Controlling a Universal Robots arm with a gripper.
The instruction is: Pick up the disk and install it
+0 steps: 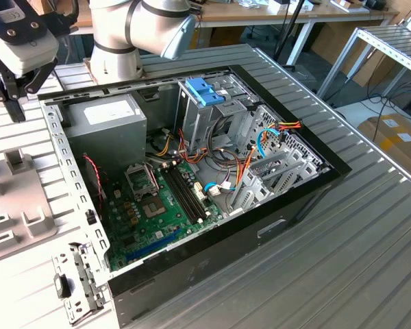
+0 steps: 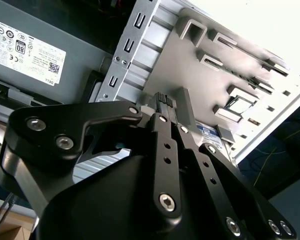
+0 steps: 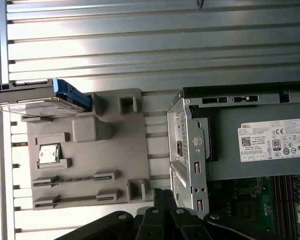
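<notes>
The end effector (image 1: 14, 103) hangs over the counter (image 1: 370, 260), on the exterior view's left, beside the open computer case (image 1: 294, 199). In both wrist views its fingers (image 2: 162, 115) are pressed narrow together with nothing between them. In the second wrist view their tips point at the edge, nearest the case, of a grey plate (image 3: 115, 150) with slots and blocks.

The disk (image 3: 37, 100), dark in its blue frame, rests at the plate's edge farthest from the case, well apart from the fingers. The grey power supply (image 3: 260, 145) sits inside the case, just beyond its near wall.
</notes>
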